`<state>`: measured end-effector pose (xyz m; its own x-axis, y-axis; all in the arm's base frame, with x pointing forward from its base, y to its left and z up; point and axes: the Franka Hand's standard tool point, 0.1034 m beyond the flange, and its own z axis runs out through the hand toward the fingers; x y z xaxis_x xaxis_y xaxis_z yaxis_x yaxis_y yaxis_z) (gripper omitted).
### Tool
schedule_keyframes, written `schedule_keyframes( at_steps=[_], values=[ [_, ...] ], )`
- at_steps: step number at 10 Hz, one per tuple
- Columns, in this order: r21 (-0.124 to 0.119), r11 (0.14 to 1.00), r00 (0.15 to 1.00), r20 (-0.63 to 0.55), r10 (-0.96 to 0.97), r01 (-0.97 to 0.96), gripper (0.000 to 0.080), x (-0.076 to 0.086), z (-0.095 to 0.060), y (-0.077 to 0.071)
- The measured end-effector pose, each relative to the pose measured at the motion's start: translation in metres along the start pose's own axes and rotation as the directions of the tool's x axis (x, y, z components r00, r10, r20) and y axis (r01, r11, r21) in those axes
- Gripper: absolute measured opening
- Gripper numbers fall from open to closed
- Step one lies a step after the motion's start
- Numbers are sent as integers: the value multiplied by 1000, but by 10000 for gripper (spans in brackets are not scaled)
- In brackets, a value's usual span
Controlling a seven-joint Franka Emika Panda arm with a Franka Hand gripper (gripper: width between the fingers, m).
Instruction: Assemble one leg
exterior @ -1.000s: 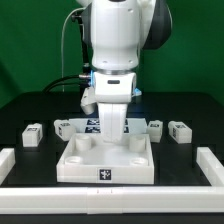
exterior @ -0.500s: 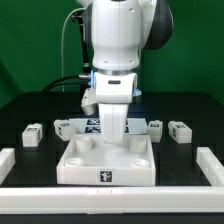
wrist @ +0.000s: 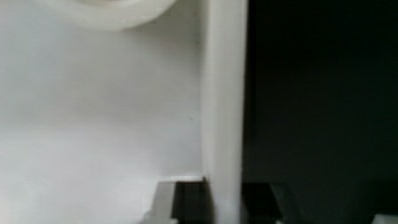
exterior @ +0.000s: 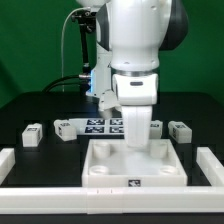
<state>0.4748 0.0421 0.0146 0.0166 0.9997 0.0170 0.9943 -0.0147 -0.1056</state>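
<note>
Reading left to right on my exterior feed, a long white rail (exterior: 8, 163) with square edges lies at the table's border. The dark, matte table (exterior: 40, 105) carries the rest. The leg (exterior: 33, 134), a stubby white plastic block with a black-and-white tag, sits at nine to ten o'clock from the tray, well apart from it. A second leg (exterior: 65, 128) of the same shape sits at ten o'clock. Just beside that one lies the marker board (exterior: 103, 125), flat and thin, at eleven o'clock.

The tray (exterior: 100, 170) is a smooth white square with raised rims and a small tag on its near wall. The arm's bulky white body hides the far middle of the tray from me. The gripper (exterior: 136, 135) is down at the tray's twelve o'clock rim. A third leg (exterior: 180, 130) rests at two o'clock, untouched.

On the wrist feed, which is blurred, the fingers (wrist: 185, 203) stand narrow, one on each side of the tray's rim, apparently pinching it. No leg is held.
</note>
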Motion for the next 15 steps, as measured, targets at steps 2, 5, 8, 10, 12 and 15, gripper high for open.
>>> schedule_keyframes(
  at_steps=[2,5,8,10,12,15],
  values=[
    [-13,1000,1000,-7,19,-19,70,23,0,11],
    [-19,1000,1000,-9,16,-16,70,34,-1,14],
    [-20,1000,1000,-9,17,-17,70,33,0,14],
    [-20,1000,1000,-9,17,-17,389,33,0,14],
    [-20,1000,1000,-9,17,-18,565,33,0,14],
    [-20,1000,1000,-9,18,-18,642,33,0,14]
  ],
)
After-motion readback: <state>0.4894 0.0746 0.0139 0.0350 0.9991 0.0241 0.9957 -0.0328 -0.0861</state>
